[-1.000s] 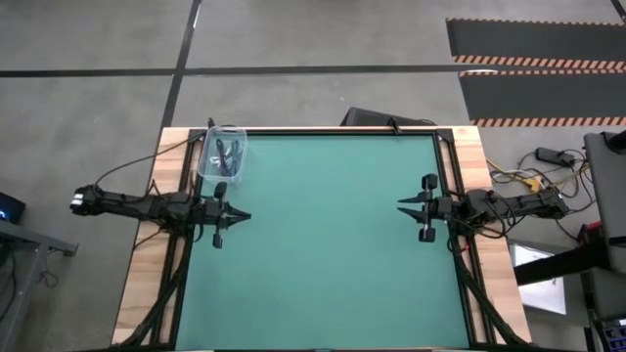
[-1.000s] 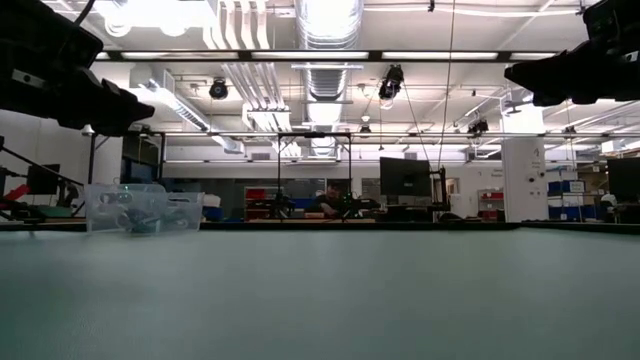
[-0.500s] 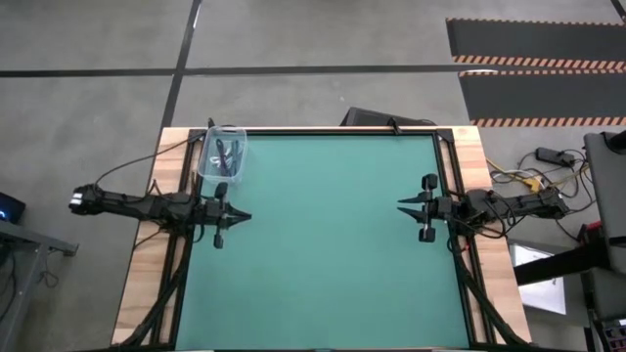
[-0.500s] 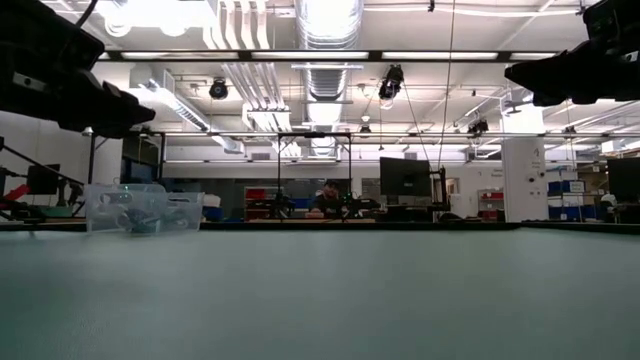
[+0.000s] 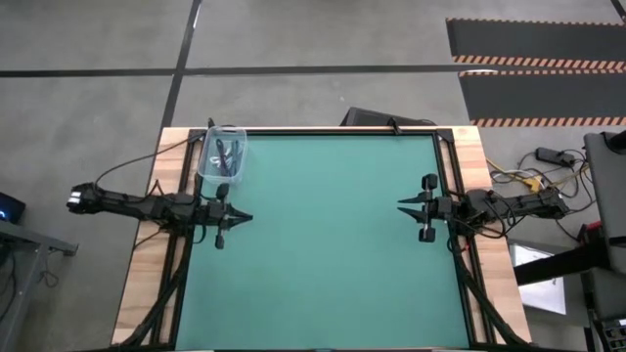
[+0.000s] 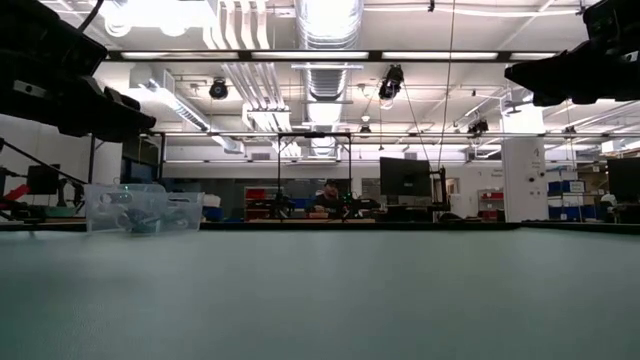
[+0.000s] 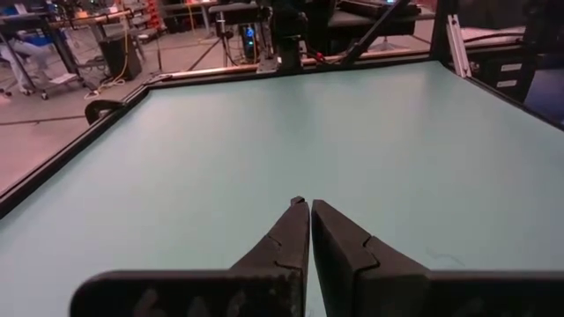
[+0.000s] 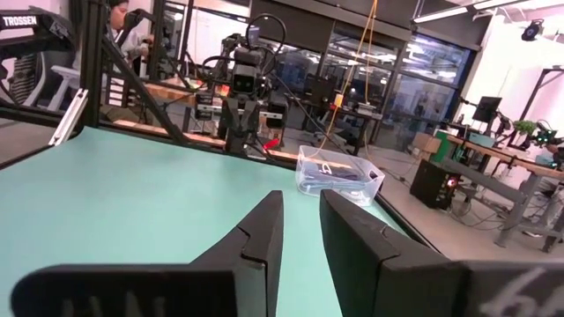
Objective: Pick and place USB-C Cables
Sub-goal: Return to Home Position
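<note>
Cables (image 5: pixel 227 153) lie in the clear bin (image 5: pixel 204 161) at the counter's (image 5: pixel 323 279) far left corner. Left gripper (image 5: pixel 245 217) hovers near the left edge, fingers (image 7: pixel 284 239) closed; right gripper (image 5: pixel 401 204) near the right edge, fingers (image 8: pixel 264 231) slightly parted.

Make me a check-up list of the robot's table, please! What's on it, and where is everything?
Surface: green table, holding only one bin.
Job's things: USB-C cables lie inside the transparent bin at the far left corner; too small to count.
Clutter: nothing seen.
Grippers: left gripper shut and empty, by the left edge near the bin; right gripper slightly open and empty, by the right edge.
Cables: loose wires lie on the floor to the right of the table.
Surroundings: workshop room; a person sits at a desk far behind the table.
</note>
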